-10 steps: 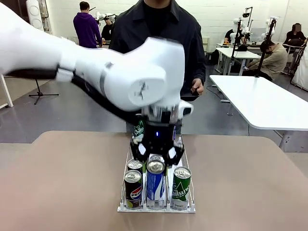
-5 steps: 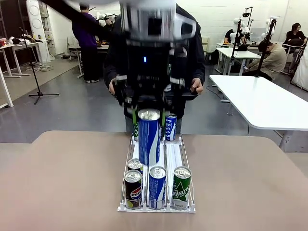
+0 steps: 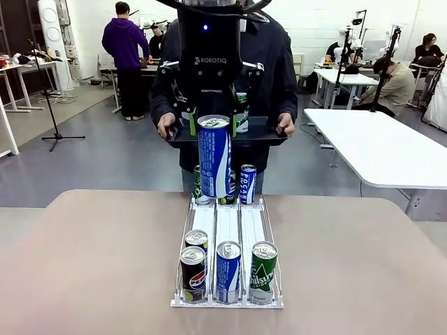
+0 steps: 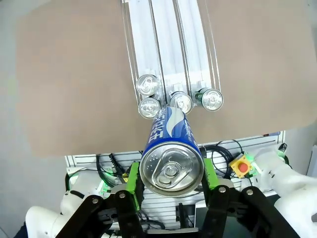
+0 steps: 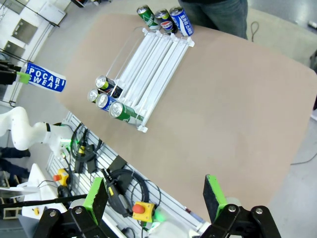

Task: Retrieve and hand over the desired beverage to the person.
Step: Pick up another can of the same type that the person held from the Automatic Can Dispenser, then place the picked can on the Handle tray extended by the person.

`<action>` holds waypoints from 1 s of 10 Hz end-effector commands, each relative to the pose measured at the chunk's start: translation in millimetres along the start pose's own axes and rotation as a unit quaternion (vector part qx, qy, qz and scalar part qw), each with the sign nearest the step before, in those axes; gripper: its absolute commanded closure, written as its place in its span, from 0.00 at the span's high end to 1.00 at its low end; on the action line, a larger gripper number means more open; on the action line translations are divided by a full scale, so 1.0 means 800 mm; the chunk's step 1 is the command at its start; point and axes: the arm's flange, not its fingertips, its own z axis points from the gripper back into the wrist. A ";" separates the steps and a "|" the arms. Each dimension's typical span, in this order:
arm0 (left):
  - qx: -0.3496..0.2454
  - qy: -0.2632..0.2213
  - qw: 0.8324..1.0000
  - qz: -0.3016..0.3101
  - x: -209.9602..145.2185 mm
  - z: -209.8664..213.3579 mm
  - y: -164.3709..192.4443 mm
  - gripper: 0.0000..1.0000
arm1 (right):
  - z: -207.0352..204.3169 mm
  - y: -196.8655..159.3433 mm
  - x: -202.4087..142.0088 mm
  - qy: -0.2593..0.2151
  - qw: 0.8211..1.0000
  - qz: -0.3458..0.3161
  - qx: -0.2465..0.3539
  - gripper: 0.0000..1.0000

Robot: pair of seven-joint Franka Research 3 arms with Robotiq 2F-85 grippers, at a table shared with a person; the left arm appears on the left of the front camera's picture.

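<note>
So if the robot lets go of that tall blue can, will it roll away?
Probably. The blue can is a smooth round cylinder, so on its side it would likely roll. It is tall and narrow, so set upright it may tip easily. The left gripper squeezes it between green pads, which probably keep the slick metal from slipping.

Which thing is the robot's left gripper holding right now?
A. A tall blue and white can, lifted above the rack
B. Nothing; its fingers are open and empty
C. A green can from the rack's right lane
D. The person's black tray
A: the left gripper is shut on the blue and white can, held up above the rack on the table.
</note>
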 end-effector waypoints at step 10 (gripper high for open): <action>-0.002 -0.004 1.000 -0.003 -0.010 -0.001 -0.002 0.24 | 0.001 -0.002 0.001 -0.002 1.000 0.007 0.011 1.00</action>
